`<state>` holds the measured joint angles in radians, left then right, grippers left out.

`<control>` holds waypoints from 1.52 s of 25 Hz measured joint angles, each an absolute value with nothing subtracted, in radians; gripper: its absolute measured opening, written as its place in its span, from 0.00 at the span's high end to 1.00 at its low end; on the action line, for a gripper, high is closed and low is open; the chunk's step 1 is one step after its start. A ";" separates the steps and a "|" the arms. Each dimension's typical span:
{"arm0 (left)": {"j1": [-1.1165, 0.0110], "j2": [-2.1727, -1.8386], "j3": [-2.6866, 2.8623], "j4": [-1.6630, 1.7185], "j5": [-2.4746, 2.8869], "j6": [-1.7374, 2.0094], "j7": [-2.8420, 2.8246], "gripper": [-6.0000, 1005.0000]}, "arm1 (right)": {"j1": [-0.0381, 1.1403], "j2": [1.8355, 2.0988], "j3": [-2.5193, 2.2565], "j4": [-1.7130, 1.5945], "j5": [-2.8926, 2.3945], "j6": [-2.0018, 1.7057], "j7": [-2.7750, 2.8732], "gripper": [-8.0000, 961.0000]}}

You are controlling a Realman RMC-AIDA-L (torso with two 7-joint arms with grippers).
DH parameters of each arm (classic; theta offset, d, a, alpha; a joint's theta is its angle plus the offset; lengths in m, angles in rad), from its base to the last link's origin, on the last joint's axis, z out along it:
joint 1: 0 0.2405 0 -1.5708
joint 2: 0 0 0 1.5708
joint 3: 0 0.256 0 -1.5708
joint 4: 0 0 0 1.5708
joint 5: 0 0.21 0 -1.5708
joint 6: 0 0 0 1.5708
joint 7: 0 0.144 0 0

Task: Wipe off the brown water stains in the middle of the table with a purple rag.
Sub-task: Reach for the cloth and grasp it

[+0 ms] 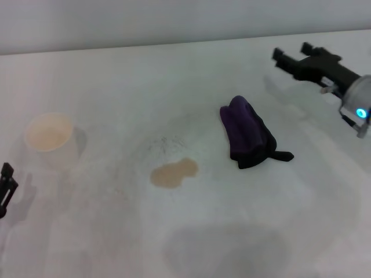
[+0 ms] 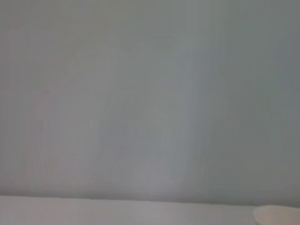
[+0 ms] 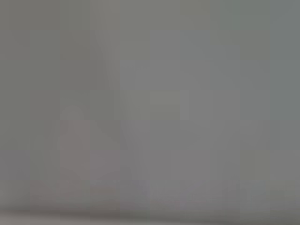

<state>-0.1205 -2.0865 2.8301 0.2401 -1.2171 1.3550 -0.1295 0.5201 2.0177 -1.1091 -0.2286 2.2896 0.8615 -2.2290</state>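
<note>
Soft purple rag (image 1: 248, 134) of bunched cloth lies on the smooth, matte white table (image 1: 116, 87).

My right arm's black two-finger gripper (image 1: 288, 55) hung at far right, fingers spread, blue wrist light (image 1: 361, 113) lit. My left arm's black gripper (image 1: 6, 188) was moving slowly at left edge.

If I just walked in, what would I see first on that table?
A dark purple rag sits bunched up right of the middle of the white table, with the brown water stains beside it. A paper cup stands on the left, and the right end effector hovers open at the far right.
</note>
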 joint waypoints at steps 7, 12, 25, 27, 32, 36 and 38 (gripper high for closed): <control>-0.130 -2.083 2.830 0.234 -1.223 1.356 -0.146 0.12 | 0.511 2.004 -1.595 -0.561 2.212 0.481 -1.913 0.11; -0.141 -2.082 2.830 0.229 -1.235 1.367 -0.146 0.12 | 0.510 2.011 -1.671 -0.727 1.907 0.396 -1.629 0.12; -0.179 -2.080 2.830 0.226 -1.251 1.378 -0.147 0.13 | 0.564 2.013 -1.643 -1.099 0.917 0.679 -0.755 0.12; -0.183 -2.080 2.830 0.225 -1.251 1.378 -0.147 0.13 | 0.561 2.015 -1.643 -1.192 0.757 0.765 -0.616 0.12; -0.196 -2.080 2.830 0.215 -1.250 1.377 -0.146 0.13 | 0.537 2.020 -1.669 -1.383 0.579 0.965 -0.441 0.14; -0.204 -2.080 2.830 0.215 -1.250 1.378 -0.146 0.13 | 0.523 2.020 -1.679 -1.457 0.544 1.087 -0.333 0.16; -0.206 -2.080 2.830 0.215 -1.249 1.377 -0.146 0.13 | 0.521 2.020 -1.683 -1.464 0.534 1.108 -0.306 0.16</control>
